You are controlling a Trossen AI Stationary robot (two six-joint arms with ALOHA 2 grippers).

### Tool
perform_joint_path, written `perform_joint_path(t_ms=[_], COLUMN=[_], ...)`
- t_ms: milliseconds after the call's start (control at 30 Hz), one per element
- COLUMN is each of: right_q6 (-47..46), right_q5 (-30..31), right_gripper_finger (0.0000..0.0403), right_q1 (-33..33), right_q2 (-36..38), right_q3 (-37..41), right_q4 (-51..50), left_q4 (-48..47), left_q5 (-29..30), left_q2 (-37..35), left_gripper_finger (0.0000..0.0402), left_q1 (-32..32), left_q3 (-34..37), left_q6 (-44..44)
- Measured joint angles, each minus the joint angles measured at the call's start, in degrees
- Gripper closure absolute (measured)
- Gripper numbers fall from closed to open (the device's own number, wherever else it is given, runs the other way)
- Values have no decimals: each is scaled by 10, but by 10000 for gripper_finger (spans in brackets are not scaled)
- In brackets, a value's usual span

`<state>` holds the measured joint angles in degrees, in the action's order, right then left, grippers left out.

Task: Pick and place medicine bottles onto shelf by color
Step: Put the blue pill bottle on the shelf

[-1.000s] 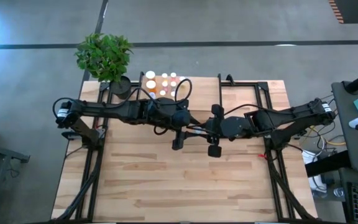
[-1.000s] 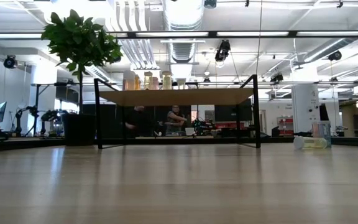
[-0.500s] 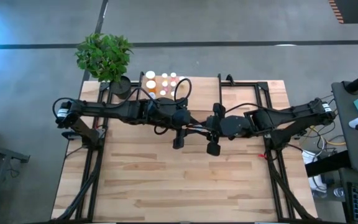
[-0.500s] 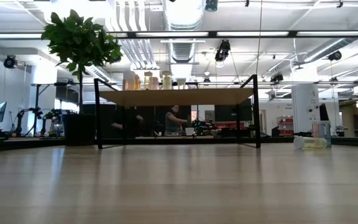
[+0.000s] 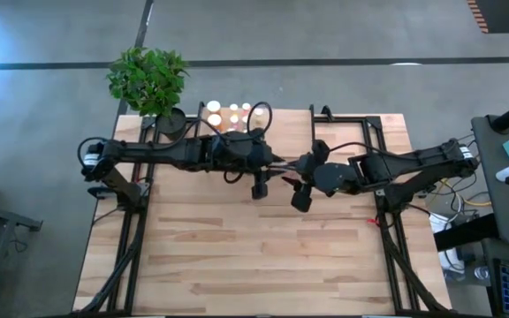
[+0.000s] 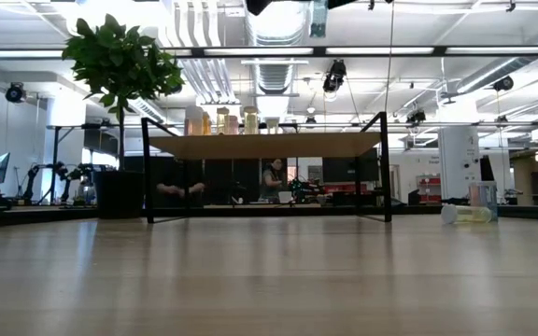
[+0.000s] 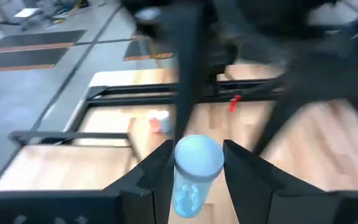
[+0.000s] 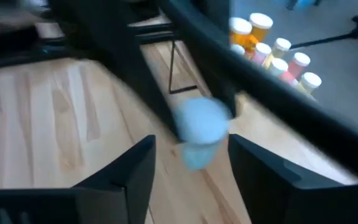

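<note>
Overhead, left claw (image 7: 197, 180) clamped on a smooth blue-green cylindrical bottle (image 7: 194, 177), round white cap; right claw (image 8: 188, 165) parted.

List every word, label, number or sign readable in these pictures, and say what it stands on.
No text can be read anywhere.
Blue bottle in the left gripper: no legible label.
Bottles on the shelf: labels too blurred to read.
Room behind the table: nothing legible.
</note>
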<state>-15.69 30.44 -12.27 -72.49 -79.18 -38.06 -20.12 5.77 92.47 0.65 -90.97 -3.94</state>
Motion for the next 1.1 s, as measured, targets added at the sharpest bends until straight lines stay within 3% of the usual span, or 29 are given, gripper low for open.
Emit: perform_joint_path(t_ms=[200, 400, 633, 800, 1100], right_q6=[-17, -50, -56, -74, -68], right_q5=[31, 68, 90, 106, 118], right_gripper_finger=[166, 149, 154, 152, 153], right_q1=[-1, -1, -1, -1, 3], right_q2=[16, 30, 32, 32, 32], right_q3=[0, 0, 1, 1, 2], right_q4=[-38, -81, -95, -117, -110], left_q4=[3, 10, 19, 22, 122], left_q5=[32, 31, -32, -38, -24], left_q2=[-6, -9, 2, 2, 2], left_gripper_finger=[291, 291, 291, 291, 291], left_q1=[46, 115, 198, 206, 223], left_q3=[0, 0, 22, 61, 146], left_q6=[1, 1, 11, 20, 0])
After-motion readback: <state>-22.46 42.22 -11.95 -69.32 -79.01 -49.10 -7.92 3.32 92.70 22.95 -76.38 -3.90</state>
